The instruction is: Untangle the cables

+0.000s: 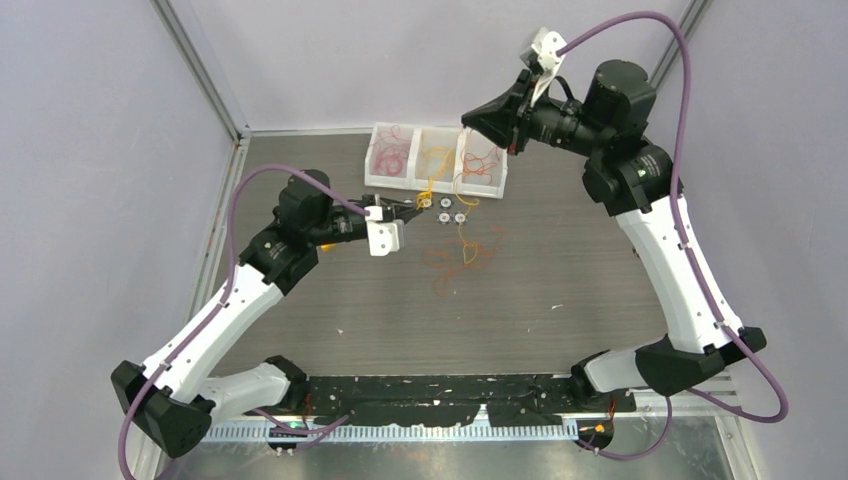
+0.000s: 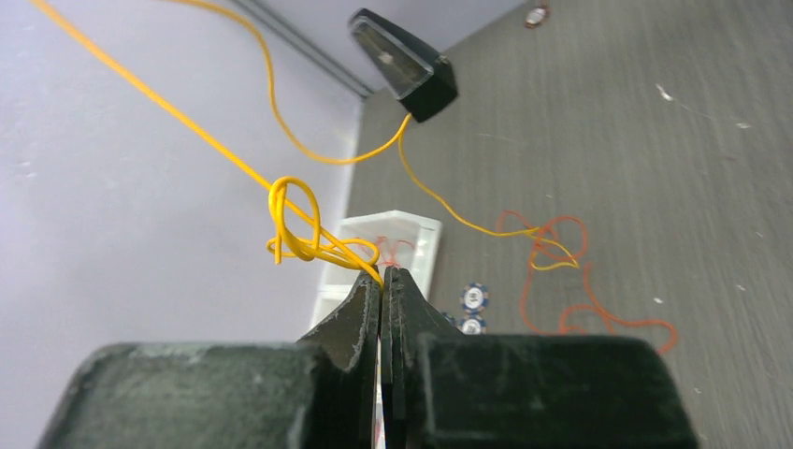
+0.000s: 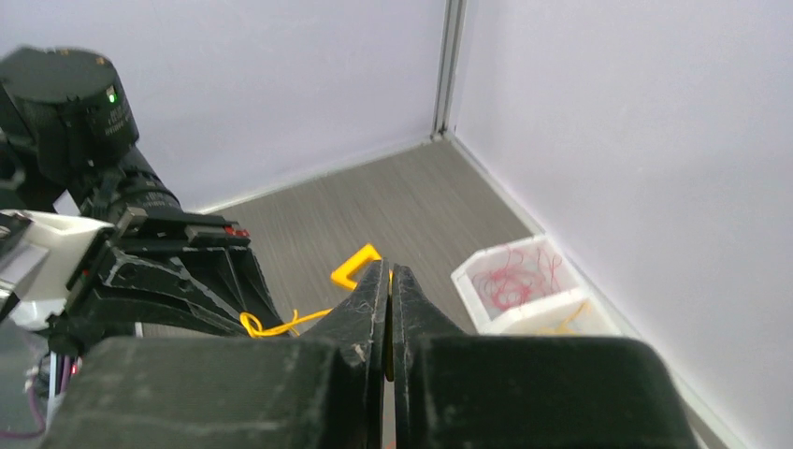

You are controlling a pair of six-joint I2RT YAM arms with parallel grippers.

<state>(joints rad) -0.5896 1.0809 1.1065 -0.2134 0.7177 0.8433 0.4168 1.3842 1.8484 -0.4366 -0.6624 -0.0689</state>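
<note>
My left gripper [image 1: 425, 203] [image 2: 383, 273] is shut on a yellow cable [image 2: 224, 154] well above the table, in front of the bins. Just past its tips that cable forms a knot [image 2: 295, 227]. My right gripper [image 1: 468, 118] [image 3: 390, 269] hangs higher, above the bins, shut on a yellow strand [image 2: 439, 198]. The strand drops from it to the table and meets a loose orange cable [image 1: 447, 262] [image 2: 584, 313] there. In the right wrist view the knot [image 3: 252, 325] shows beside the left gripper.
A white three-part bin [image 1: 437, 184] [image 3: 524, 316] at the back holds red cables [image 1: 392, 150] [image 3: 519, 279], yellow and orange ones. Four poker chips [image 1: 450, 212] [image 2: 475, 297] lie before it. A yellow plastic frame corner [image 3: 353, 267] shows past my right fingers. Walls close both sides.
</note>
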